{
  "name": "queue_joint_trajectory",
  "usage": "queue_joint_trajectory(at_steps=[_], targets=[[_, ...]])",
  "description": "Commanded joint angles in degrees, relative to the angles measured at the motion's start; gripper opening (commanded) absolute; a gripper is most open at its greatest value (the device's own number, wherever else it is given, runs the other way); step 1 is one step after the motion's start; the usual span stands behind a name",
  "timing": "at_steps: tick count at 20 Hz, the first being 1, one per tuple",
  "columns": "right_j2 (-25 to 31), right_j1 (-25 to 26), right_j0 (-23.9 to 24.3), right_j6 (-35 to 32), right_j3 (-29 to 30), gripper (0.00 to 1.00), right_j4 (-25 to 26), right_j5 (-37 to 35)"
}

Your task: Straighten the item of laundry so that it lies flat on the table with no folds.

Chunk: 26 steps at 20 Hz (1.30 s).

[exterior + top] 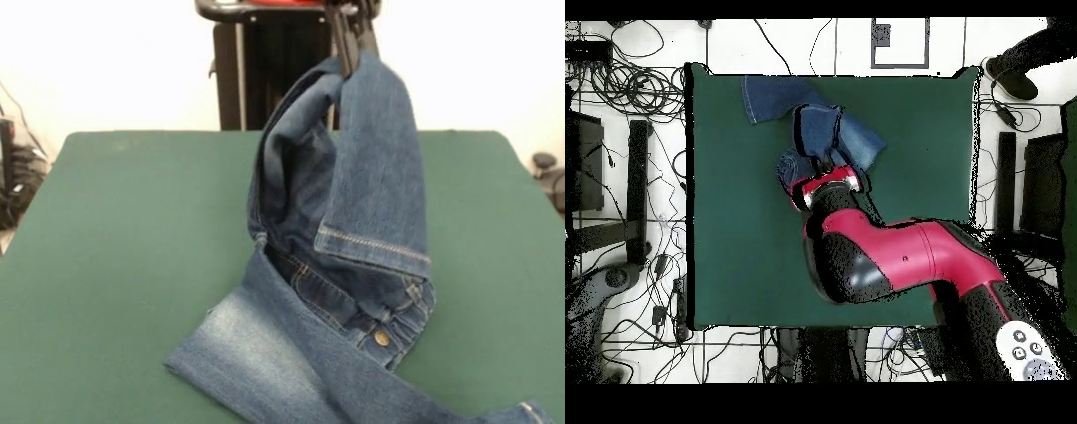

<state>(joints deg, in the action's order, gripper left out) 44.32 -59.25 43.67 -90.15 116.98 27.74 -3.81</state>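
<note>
Green worktop [124, 230] below, my claw [347, 46] clamped on a leg of the jeans [353, 221] and holding it high, likely so folds hang out, while waistband and other leg lie at the near edge.

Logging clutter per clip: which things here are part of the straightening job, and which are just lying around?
Part of the job:
- jeans, partly lifted, one leg on the table
- table
- gripper, shut on the denim

Lying about:
- cables on the floor
- a person's shoe beside the table's corner
</note>
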Motion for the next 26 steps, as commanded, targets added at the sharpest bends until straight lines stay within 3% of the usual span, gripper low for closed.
queue_joint_trajectory(at_steps=[1,6,13,20,23,26], targets=[[-6.4,2.4,-4.1,-2.8,4.7,0.00,4.0,-9.5],[-5.8,3.3,-3.2,-1.7,4.9,0.00,4.8,-10.2],[-6.0,8.0,-1.4,2.2,4.8,0.00,10.4,-10.8],[-6.2,11.7,0.5,1.2,5.0,0.00,17.9,-3.7],[-1.6,13.8,5.1,0.6,6.1,0.00,19.4,-0.3],[5.0,16.6,11.2,3.2,6.9,0.00,20.8,-1.6]])
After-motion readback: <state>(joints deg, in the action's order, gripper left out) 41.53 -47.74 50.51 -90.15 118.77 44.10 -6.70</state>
